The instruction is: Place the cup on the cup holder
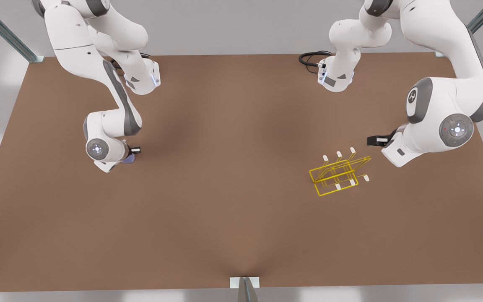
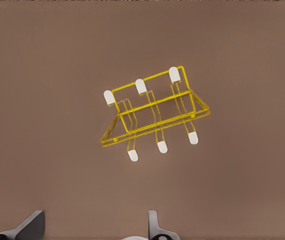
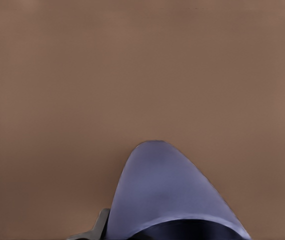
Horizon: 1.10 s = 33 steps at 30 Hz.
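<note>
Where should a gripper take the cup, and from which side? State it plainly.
Grip the cup across its smooth tapered wall, probably with one finger on each side, since it has no handle. It sits at the right gripper, on the front view's left, far from the cup holder. The left gripper hovers open over the holder.

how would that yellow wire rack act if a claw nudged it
The rack is thin open wire, so it probably weighs little and would slide on the smooth table instead of resisting. Its boxy base looks wide, so tipping seems unlikely. The capped prongs stick out and might catch a claw.
</note>
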Tool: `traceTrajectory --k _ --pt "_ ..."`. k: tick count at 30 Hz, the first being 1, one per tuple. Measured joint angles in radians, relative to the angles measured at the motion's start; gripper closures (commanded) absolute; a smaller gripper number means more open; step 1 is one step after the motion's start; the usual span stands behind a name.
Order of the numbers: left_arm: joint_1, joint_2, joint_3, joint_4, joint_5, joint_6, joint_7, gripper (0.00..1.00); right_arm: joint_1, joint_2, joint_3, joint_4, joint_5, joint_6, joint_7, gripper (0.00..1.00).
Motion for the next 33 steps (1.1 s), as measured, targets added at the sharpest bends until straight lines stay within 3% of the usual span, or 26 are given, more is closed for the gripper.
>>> traceTrajectory --k 5,8,15,23,29,30,31,33 --pt "-0.009 0.019 -0.004 0.034 -0.009 -0.02 0.0 0.0 0.241 0.108 0.003 0.393 0.284 -0.127 -0.001 0.79" --pt "-0.027 0.027 -0.005 0.036 -0.029 -0.048 0.0 0.0 0.405 0.221 0.004 0.568 0.529 -0.101 0.012 0.79" --pt "-0.045 0.037 -0.008 0.073 -0.046 -0.086 -0.003 0.0 0.472 0.523 0.003 0.741 1.164 0.101 -0.225 0.79" --pt "-0.047 0.032 -0.012 0.097 -0.045 -0.115 -0.013 0.0 0.481 0.716 -0.002 0.793 1.415 0.202 -0.735 0.79" --pt "-0.046 0.032 -0.011 0.097 -0.044 -0.127 -0.018 0.0 0.518 0.756 -0.001 0.802 1.511 0.245 -1.032 0.79" --pt "-0.046 0.032 -0.011 0.097 -0.044 -0.128 -0.019 0.0 0.519 0.756 -0.001 0.802 1.518 0.25 -1.072 0.43" --pt "-0.046 0.032 -0.011 0.097 -0.044 -0.129 -0.019 0.0 0.519 0.757 -0.001 0.801 1.528 0.254 -1.109 0.0" --pt "-0.045 0.033 -0.011 0.097 -0.044 -0.13 -0.02 0.0 0.519 0.757 0.0 0.799 1.551 0.26 -1.179 0.0"
